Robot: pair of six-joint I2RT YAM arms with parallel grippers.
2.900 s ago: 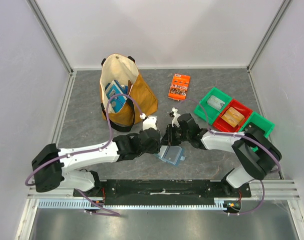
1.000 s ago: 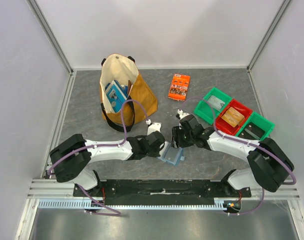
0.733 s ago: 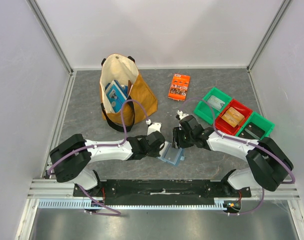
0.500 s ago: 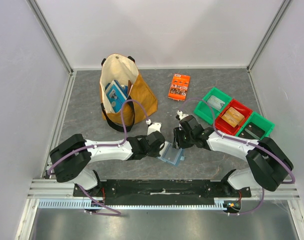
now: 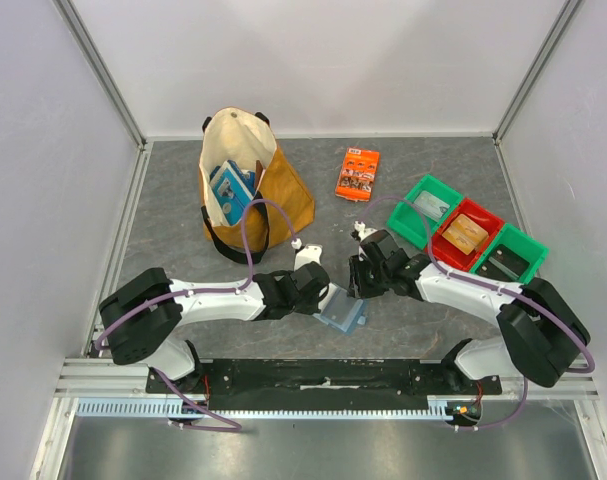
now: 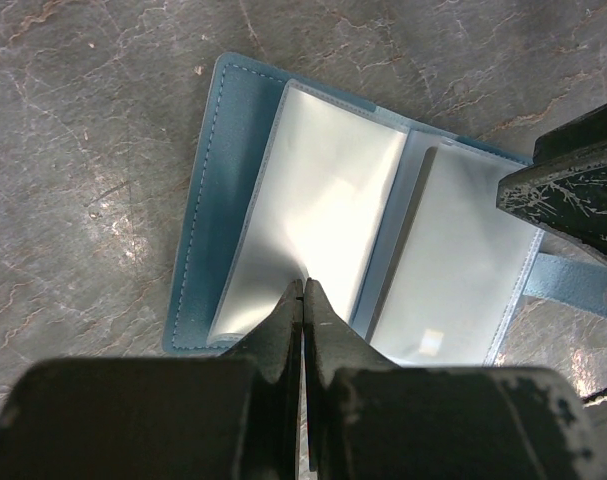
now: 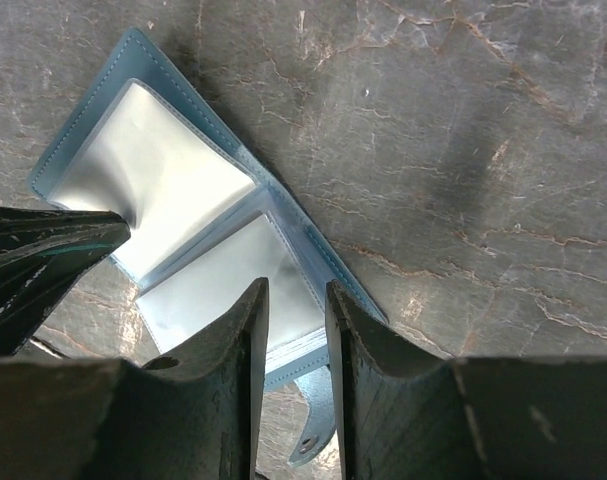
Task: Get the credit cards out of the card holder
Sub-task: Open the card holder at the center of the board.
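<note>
Left gripper shut on card holder pocket, lower centre; right gripper narrow, empty. Film's limp, slick; I'd pinch its lip.

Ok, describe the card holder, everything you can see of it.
The card holder is a light-blue, stitched, leather-like bifold lying open on the grey table, near its front edge. Inside are glossy clear pockets; no card shows in them. A small tab with a snap hole sticks out from one side. The left tool is shut, pinching a pocket edge; the right tool is over the other half, jaws apart.
</note>
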